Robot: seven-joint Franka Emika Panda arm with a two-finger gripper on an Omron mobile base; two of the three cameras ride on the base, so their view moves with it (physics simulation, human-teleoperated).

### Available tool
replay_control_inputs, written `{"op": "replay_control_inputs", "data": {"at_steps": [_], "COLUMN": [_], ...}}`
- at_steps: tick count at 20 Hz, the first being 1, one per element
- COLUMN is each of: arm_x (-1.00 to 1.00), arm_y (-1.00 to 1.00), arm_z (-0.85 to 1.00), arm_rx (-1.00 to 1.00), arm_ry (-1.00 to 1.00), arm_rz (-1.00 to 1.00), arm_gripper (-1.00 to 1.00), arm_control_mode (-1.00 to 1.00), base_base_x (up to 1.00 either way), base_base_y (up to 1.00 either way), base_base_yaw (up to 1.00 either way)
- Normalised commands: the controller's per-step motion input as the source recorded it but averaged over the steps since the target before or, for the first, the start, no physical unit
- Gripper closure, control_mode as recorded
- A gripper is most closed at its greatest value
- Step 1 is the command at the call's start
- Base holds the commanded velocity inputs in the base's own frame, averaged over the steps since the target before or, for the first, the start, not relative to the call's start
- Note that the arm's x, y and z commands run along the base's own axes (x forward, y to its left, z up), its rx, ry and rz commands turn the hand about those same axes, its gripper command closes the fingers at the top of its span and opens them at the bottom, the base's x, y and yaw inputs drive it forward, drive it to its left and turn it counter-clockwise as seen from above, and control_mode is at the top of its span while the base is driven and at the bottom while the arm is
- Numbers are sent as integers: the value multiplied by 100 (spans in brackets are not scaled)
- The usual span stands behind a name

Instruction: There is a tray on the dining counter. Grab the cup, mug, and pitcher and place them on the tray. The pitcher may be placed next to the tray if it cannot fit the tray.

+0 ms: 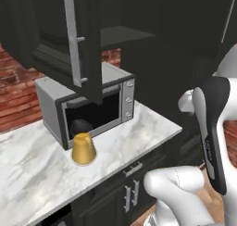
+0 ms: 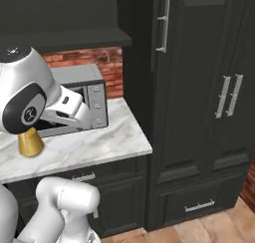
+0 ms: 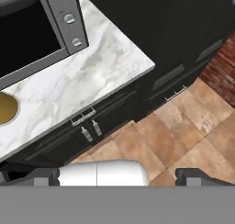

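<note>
Marble counter [image 1: 139,128] along the brick wall [image 1: 18,95] carried a grey microwave [image 1: 83,104], and I saw the amber-gold pitcher [image 1: 84,149] standing upright on the marble just in front of its dark window. From the hand view I looked down on the pitcher's rounded lower body at the left edge. My gripper [image 3: 117,175] hung above the tiled floor [image 3: 193,140], off the counter edge, jaws spread wide and grasping nothing.

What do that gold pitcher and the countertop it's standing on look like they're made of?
Pitcher: amber-gold, smooth, soft sheen, maybe metal or glazed ceramic; the render leaves it open. Countertop: looks like polished marble, white with grey veining, though it could be an imitation.
</note>
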Motion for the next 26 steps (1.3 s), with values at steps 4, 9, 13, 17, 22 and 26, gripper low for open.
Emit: {"op": "replay_control_inputs", "data": {"at_steps": [4, 9, 13, 17, 22, 26], "arm_x": [0, 0, 0, 0, 0, 0], "arm_y": [0, 0, 0, 0, 0, 0], "arm_z": [0, 0, 0, 0, 0, 0], "arm_rx": [0, 0, 0, 0, 0, 0], "arm_ry": [0, 0, 0, 0, 0, 0], "arm_rz": [0, 0, 0, 0, 0, 0], "arm_gripper": [-100, -100, -100, -100, -100, -100], "arm_control_mode": [100, 100, 100, 100, 100, 100], "base_base_x": [40, 37, 36, 39, 42, 31], "base_base_y": [-30, -11, 0, 0, 0, 0], "base_base_yaw": [41, 38, 34, 21, 25, 26]}}
